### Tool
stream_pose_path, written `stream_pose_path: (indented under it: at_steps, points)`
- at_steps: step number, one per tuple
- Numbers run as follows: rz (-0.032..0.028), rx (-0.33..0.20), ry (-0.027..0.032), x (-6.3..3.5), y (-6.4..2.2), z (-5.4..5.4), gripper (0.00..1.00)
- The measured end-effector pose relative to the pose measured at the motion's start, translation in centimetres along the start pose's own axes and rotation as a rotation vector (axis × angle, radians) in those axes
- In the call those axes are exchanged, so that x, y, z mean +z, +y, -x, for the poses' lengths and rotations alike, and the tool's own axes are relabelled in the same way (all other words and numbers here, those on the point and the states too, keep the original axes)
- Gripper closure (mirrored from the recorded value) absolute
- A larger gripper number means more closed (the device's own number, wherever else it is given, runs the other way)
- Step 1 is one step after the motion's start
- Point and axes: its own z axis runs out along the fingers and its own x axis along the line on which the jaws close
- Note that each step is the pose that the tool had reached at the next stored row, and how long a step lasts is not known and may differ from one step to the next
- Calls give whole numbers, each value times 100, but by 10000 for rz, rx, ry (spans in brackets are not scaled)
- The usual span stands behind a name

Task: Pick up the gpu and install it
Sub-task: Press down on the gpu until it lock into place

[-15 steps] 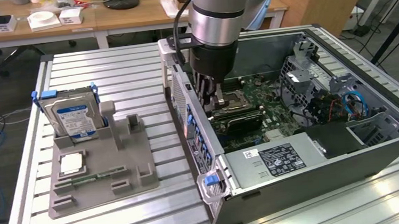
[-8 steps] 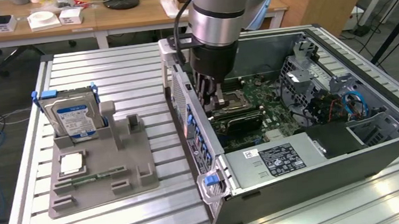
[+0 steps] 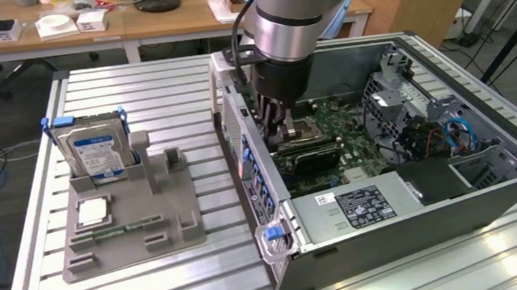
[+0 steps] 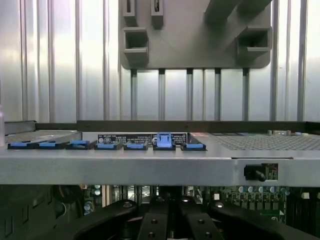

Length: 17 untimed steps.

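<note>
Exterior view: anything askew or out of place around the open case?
Nothing stands out. The gripper is shut, down inside the open computer case over the motherboard. The hard drive stands upright in the grey holder.

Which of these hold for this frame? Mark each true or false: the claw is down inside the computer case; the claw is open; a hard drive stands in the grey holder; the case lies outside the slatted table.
1. The claw is down inside the open computer case, above the motherboard. True.
2. The claw is open. False: it is shut.
3. A hard drive stands upright in the grey holder. True.
4. The case lies off the slatted table. False: it rests on it, beside the holder.
</note>
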Motion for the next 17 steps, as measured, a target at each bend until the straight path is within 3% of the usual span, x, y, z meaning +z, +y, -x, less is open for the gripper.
stream_pose_path:
  at_steps: [13, 17]
  points:
    - [1, 0, 2, -6, -199, 4, 89]
    - [3, 0, 2, -6, -203, 4, 89]
